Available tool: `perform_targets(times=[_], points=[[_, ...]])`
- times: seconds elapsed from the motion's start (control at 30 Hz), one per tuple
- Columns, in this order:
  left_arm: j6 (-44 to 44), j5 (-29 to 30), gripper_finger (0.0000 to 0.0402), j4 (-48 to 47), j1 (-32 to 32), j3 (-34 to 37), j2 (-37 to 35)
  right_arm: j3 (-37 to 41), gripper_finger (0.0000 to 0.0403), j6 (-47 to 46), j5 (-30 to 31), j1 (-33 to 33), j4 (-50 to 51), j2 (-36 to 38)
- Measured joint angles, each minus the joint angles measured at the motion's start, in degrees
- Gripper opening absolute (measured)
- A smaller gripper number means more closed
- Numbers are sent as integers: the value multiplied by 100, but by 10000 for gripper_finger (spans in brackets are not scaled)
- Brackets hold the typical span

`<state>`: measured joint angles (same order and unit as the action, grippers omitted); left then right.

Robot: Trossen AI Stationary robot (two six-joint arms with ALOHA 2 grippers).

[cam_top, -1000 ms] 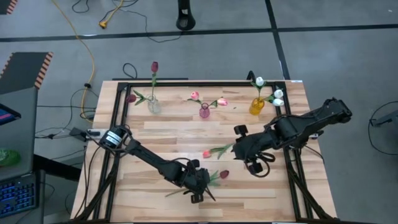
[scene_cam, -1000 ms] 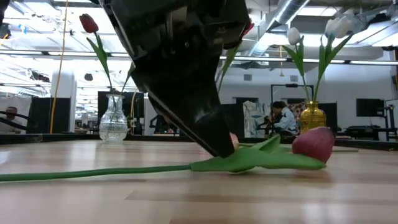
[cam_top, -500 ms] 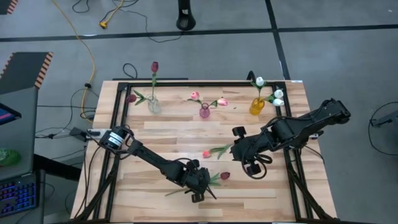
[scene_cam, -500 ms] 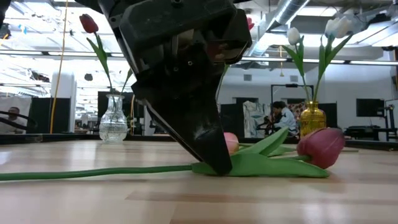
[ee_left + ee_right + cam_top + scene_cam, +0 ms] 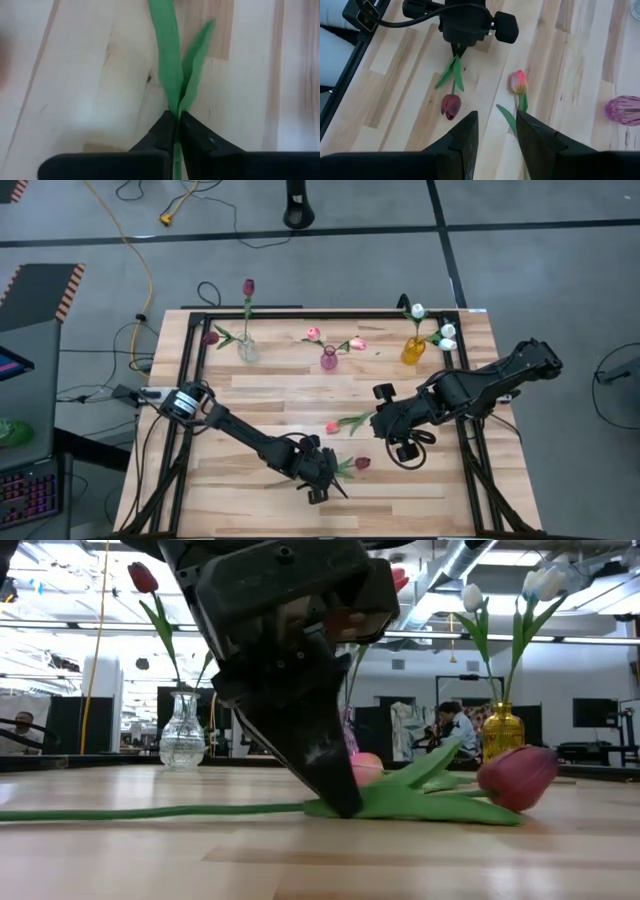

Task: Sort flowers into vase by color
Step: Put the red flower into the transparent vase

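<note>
While the left claw (image 5: pixel 322 483) sits low near the front edge of the counter (image 5: pixel 270 395), its fingers (image 5: pixel 165 132) are pinched together on the green stem of a dark red tulip (image 5: pixel 361 463) that lies flat on the wood, leaves spread just past the fingertips. Nearer the middle of the counter, the right claw (image 5: pixel 495 131) hangs with its fingers apart above a pink tulip (image 5: pixel 333 426), holding nothing. Along the back edge stand three vases: a clear vase (image 5: pixel 247 350) toward the left corner with dark red tulips, a pink vase (image 5: pixel 329 359) at the middle with pink tulips, and a yellow vase (image 5: pixel 413 351) toward the right corner with white tulips (image 5: pixel 447 331).
</note>
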<state>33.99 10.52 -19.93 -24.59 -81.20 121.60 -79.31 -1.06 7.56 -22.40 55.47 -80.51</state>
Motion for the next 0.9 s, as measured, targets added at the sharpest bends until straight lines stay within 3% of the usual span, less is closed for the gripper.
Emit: perform_targets(times=[0.27, 0.6, 0.73, 0.9], points=[[-434, 580, 1, -297, 2, 7, -661, 0, 158, 149, 1, 57, 32, 0], [-1448, 1695, 0, -1209, -29, 120, -1889, 0, 158, 289, -2, 708, -29, 2], [-1966, 2121, 0, -1057, -4, 619, -2803, 0, 158, 299, -8, 1022, -85, 4], [-2154, 2461, 0, -425, 193, 1874, -4176, 0, 158, 302, -12, 1337, -231, 4]])
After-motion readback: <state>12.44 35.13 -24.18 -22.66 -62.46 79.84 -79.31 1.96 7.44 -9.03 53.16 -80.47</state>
